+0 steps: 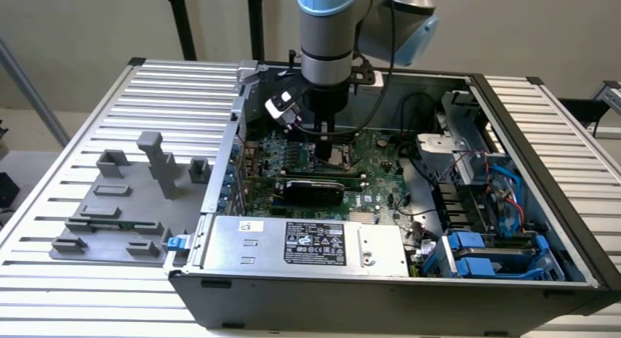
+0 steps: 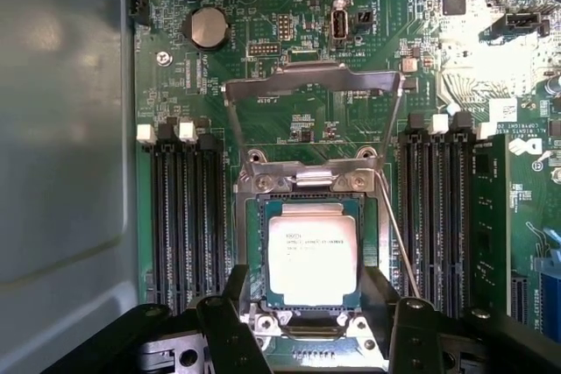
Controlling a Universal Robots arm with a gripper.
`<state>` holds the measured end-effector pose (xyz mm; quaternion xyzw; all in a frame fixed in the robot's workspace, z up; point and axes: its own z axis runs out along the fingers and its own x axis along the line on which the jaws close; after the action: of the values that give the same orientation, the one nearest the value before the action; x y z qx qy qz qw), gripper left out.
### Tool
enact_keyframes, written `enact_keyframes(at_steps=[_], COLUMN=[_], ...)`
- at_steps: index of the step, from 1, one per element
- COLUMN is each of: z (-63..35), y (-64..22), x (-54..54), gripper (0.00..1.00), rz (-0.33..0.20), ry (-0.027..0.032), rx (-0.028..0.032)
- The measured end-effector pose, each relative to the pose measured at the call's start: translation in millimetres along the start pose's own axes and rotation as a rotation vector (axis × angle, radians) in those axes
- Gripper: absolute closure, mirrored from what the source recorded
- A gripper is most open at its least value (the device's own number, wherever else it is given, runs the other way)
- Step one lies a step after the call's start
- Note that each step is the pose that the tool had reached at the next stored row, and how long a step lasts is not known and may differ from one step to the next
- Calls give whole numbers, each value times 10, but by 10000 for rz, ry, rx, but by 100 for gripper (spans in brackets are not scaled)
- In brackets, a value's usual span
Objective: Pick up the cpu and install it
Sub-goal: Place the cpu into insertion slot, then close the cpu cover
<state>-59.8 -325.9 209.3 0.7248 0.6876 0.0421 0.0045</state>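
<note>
The cpu (image 2: 311, 254), a flat square chip with a silver top and green rim, lies level in the motherboard socket (image 2: 248, 243). My gripper (image 2: 311, 285) straddles it, with a dark finger (image 2: 237, 291) standing clear of one side edge and its twin (image 2: 384, 291) clear of the other. In the exterior view the gripper (image 1: 328, 143) reaches straight down into the open computer case, onto the green board (image 1: 374, 179). The socket's metal load plate (image 2: 311, 81) is flipped back, away from the chip.
Black memory slots (image 2: 184, 216) flank the socket on both sides, and a thin lever (image 2: 396, 216) runs along one side. The case holds a power supply (image 1: 305, 243), cables and blue drive bays (image 1: 490, 254). A grey fixture plate with blocks (image 1: 126, 207) sits at the exterior view's left.
</note>
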Motion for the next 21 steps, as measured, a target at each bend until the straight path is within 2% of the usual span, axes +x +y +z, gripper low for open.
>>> enact_keyframes(at_steps=[1, 3, 4, 6, 7, 9, 10, 13, 21], z=[-7, -23, -31, -37, -37, -39, -39, -39, -39], y=[1, 1, 2, 3, 3, 3, 3, 2, 3], x=[0, 1, 2, 2, 2, 2, 2, 2, 2], gripper=[37, 46, 46, 58, 58, 70, 70, 88, 89], rz=[0, 0, 0, 0, 0, 0, -1, 0, 0], ry=[0, 0, 0, 3, 4, 1, 1, 1, 1], rx=[0, 0, 0, -2, -2, -1, 0, 0, 0])
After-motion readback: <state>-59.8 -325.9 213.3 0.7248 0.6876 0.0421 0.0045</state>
